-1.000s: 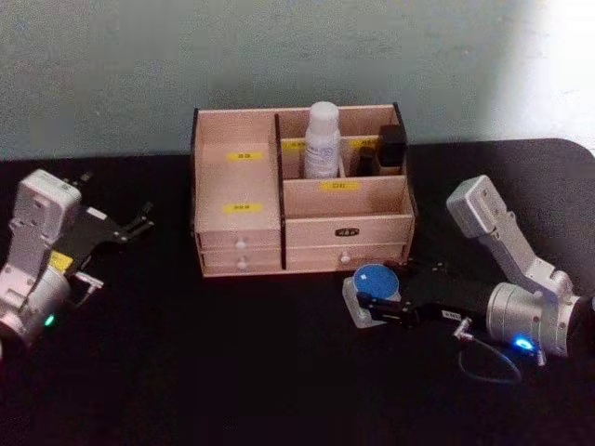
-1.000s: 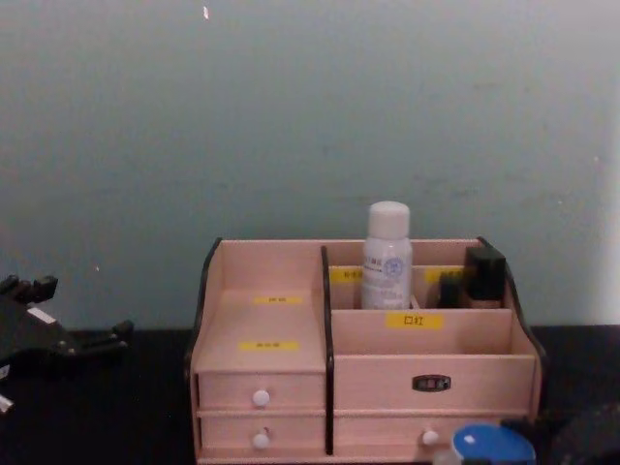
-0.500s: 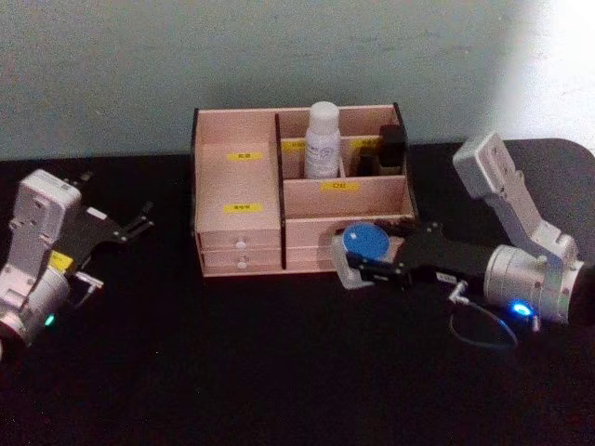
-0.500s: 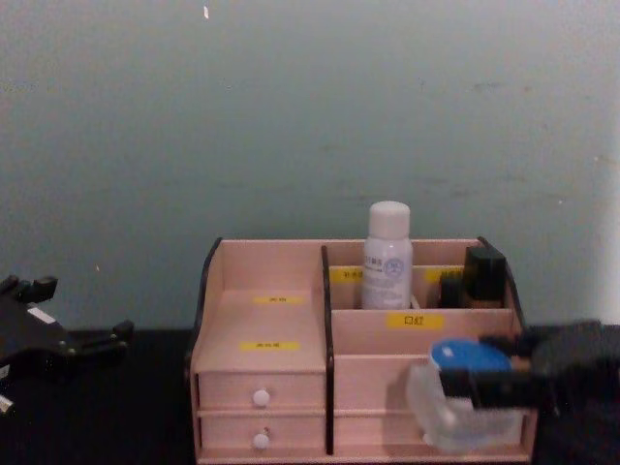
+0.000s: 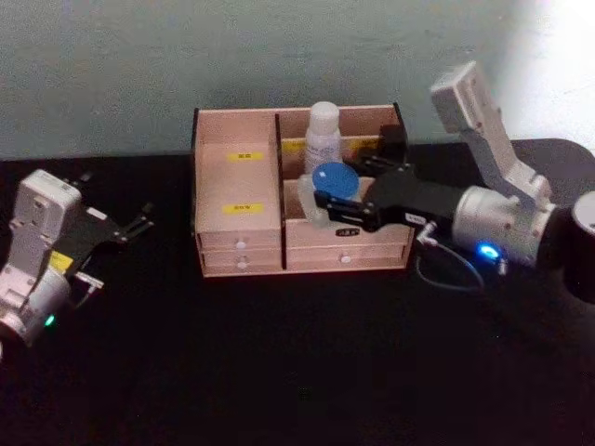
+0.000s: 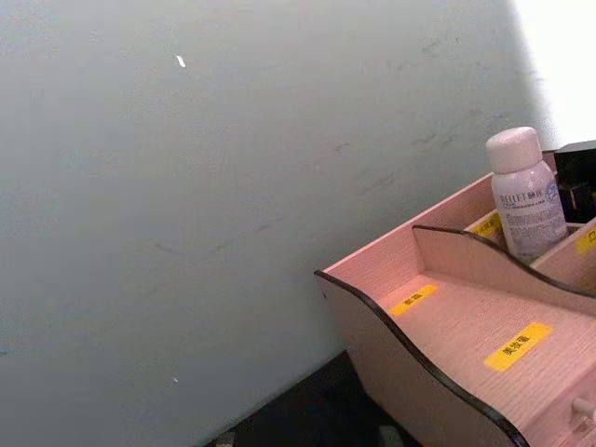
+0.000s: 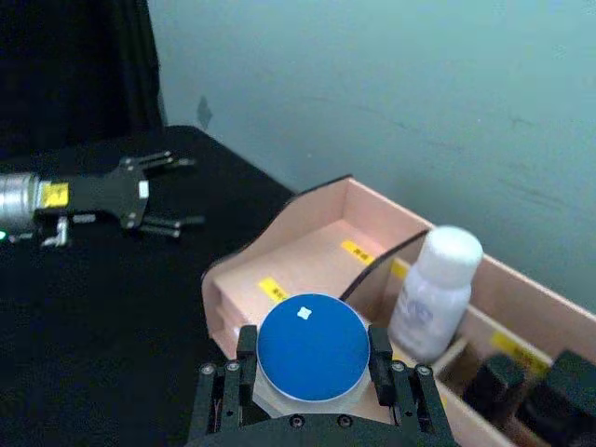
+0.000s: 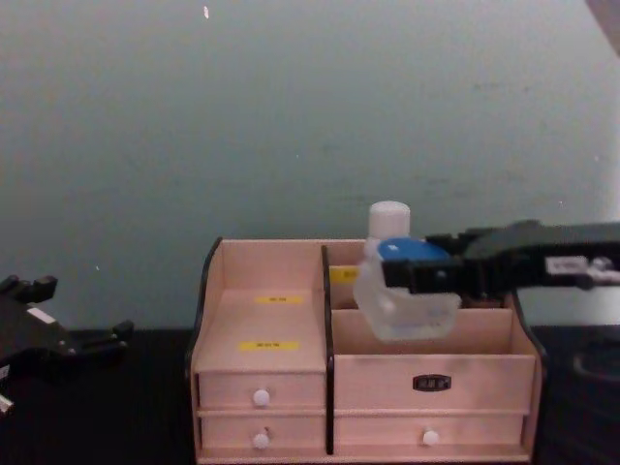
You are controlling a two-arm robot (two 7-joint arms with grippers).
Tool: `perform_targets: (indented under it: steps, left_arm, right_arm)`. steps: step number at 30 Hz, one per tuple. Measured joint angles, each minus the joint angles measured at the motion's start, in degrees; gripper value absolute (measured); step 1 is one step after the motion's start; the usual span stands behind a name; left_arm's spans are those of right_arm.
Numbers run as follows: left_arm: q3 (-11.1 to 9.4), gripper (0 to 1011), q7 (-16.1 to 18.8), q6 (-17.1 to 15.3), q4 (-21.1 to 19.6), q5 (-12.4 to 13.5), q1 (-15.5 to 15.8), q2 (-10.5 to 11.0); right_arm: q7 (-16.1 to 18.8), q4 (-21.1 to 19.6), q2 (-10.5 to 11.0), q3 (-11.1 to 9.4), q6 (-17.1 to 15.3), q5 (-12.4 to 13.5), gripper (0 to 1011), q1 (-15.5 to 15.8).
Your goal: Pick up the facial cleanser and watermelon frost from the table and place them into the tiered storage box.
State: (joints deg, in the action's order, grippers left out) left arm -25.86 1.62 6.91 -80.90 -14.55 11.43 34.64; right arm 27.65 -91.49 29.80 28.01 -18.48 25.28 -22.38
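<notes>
Blue-lidded jar (image 5: 335,179) near white bottle (image 5: 323,137)

Left tiers of tiered storage box (image 5: 237,177) open; white bottle (image 5: 323,135) rear right.

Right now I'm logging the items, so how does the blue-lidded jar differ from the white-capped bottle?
The blue-lidded jar is squat and wide; the white-capped bottle is tall and slim. The jar's lid is blue, the bottle's white. The jar hangs clamped in the right hand over the tiered storage box; the bottle stands upright in a rear compartment. Both are pale-bodied, at the box's right half.
</notes>
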Motion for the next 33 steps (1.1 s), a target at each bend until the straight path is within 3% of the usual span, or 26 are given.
perform_targets:
  steps: [8, 19, 33]
  left_arm:
    - [0.0, 1001, 0.0, 0.0, 0.0, 0.0, 0.0, 0.0]
    - [0.0, 1001, 0.0, 0.0, 0.0, 0.0, 0.0, 0.0]
    - [0.0, 1001, 0.0, 0.0, 0.0, 0.0, 0.0, 0.0]
  right_arm:
    - [-1.3, 5.6, -4.7, 2.3, -1.1, -1.1, 715, -5.2]
    - [-1.6, 13.2, -10.9, 5.1, -0.1, -3.2, 715, -11.3]
    - [-1.9, 22.1, -17.4, 6.8, 0.6, -5.3, 715, -15.9]
